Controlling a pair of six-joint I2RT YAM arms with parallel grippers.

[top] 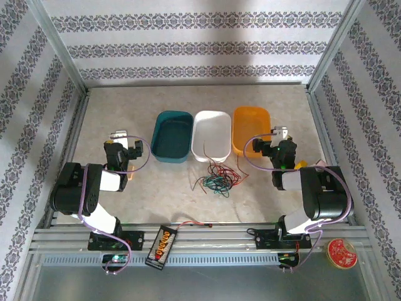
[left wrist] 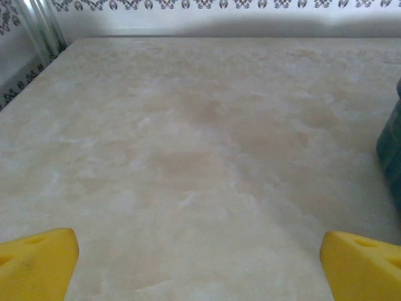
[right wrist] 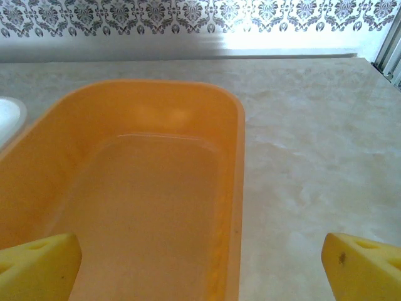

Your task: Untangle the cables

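I am watching the cables point(top: 216, 177) lying tangled at six o'clock of the white tray point(top: 211, 132); left gripper point(left wrist: 200, 269) and right gripper point(right wrist: 200, 269) are gaping wide, empty.

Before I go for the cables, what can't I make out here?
- cables, top view: too thin and small to trace which strand crosses which.
- teal tray, left wrist view: cut off by right edge, blurred.
- white tray, right wrist view: cut off by left edge.

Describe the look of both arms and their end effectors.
Both arms, left arm and right arm, have bulky black joints, white links and looping lilac cables. The left end effector and right end effector each carry blunt yellow fingers.
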